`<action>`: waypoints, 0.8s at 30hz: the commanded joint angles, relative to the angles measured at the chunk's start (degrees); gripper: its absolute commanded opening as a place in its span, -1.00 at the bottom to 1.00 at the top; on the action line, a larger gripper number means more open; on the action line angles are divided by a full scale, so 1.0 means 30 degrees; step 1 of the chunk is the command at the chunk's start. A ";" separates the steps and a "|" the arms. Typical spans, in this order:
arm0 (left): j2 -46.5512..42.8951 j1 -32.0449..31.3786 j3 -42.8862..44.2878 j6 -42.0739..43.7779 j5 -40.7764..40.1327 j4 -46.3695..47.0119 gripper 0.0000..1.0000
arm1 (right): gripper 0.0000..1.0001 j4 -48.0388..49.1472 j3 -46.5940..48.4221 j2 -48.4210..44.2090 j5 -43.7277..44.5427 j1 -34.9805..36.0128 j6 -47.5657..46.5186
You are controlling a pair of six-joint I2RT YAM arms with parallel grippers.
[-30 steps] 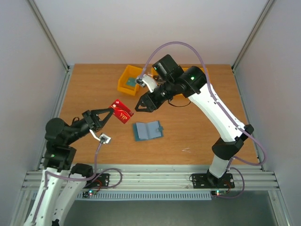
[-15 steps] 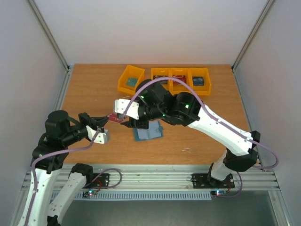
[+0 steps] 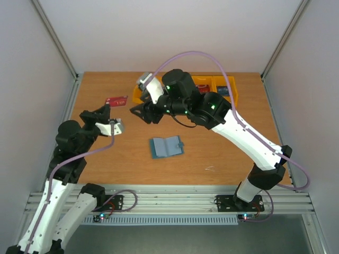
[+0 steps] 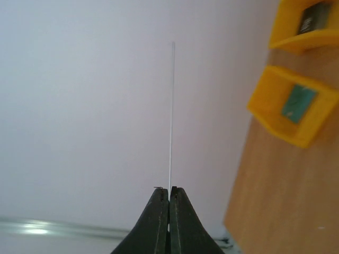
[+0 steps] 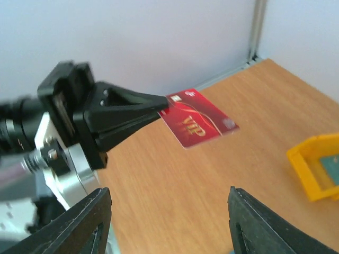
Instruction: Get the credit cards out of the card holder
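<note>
The wooden table (image 3: 222,153) stands between plain pale walls, with yellow bins (image 4: 278,132) along its 12 o'clock edge. Your left gripper (image 4: 169,194) is pressed together on one short end of a red credit card (image 5: 198,117) — from its own camera you see the card only as a thin line, edge-on. It holds the card in the air above the table, toward 10 o'clock, with the face free, I think so that the other arm can take it. The left arm is folded, the wrist raised and pointing toward 1 o'clock. Your right gripper (image 3: 135,111) has its jaws spread and empty, aiming toward 9 o'clock at the card — near, but apart. The card holder (image 3: 166,146) lies open near the table's middle; whether cards remain inside, you cannot tell.
</note>
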 commanded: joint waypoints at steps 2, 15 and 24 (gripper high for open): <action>0.0062 -0.0716 -0.1909 0.3085 -0.3897 0.9298 -1.00 | 0.26 0.1790 0.0699 0.0686 -0.1240 -0.2011 1.2230; 0.0648 -0.1504 -0.2333 0.4673 -0.2687 1.1532 -0.99 | 0.29 0.2613 0.5478 0.5610 -0.6045 -0.2845 1.6238; 0.0739 -0.1494 -0.2492 0.4612 -0.2776 1.0941 -0.99 | -0.93 0.2519 0.6454 0.6270 -0.7180 -0.3022 1.6078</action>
